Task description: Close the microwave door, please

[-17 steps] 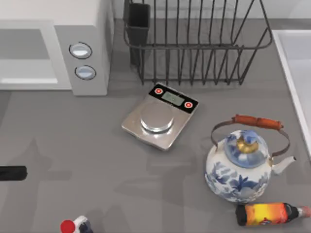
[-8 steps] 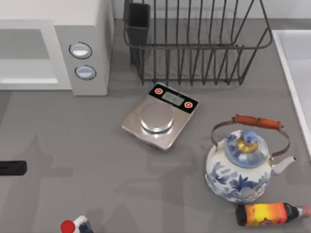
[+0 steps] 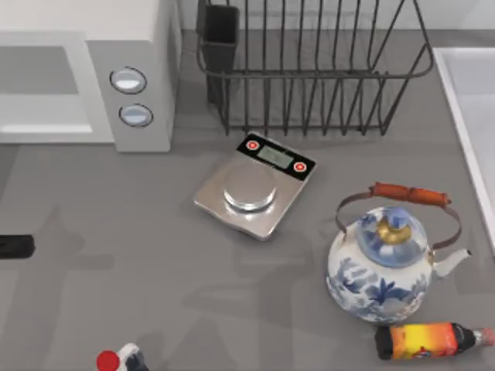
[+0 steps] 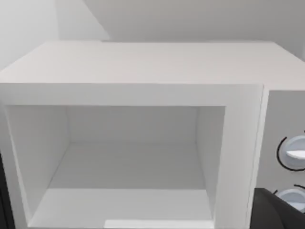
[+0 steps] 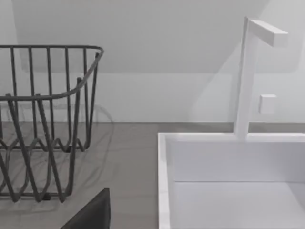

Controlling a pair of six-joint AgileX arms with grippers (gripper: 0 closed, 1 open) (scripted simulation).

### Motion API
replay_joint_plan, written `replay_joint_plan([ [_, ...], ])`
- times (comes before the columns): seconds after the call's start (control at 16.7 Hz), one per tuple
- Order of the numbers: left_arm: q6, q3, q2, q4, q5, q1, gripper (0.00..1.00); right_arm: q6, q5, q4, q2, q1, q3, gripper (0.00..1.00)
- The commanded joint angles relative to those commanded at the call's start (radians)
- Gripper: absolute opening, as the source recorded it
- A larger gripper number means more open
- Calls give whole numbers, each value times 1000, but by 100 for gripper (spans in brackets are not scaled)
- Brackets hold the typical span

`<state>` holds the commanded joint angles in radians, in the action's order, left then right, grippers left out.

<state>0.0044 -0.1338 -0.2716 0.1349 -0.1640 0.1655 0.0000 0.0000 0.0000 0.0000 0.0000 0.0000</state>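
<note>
Whether either arm's jaws are spread or pressed together cannot be told. A dark piece, probably part of the left arm [image 3: 15,247], pokes in at the table's [image 3: 139,232] left edge, well in front of the microwave [image 3: 85,31]. The microwave sits at the back left, its cavity [image 4: 128,162] open and bare, with two knobs [image 3: 128,79] on the grey panel. To its right stands a wire rack [image 3: 309,69]; in front of that lie a scale [image 3: 254,193], a teapot [image 3: 383,267] and a bottle [image 3: 429,340]. A white sink [image 5: 228,186] with a faucet [image 5: 250,71] is at the right.
</note>
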Motion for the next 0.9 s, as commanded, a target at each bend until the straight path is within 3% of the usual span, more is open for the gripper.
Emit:
replay_joint_plan([
  [0.12,0,-2,3,-5,-18,18,0,0,0,0,0,0,0,100],
  [0.42,-1,-2,41,-43,-157,157,0,0,0,0,0,0,0,100],
  [0.72,-1,-3,40,-45,-159,159,0,0,0,0,0,0,0,100],
  [0.9,60,-66,-24,-86,-111,94,0,0,0,0,0,0,0,100],
])
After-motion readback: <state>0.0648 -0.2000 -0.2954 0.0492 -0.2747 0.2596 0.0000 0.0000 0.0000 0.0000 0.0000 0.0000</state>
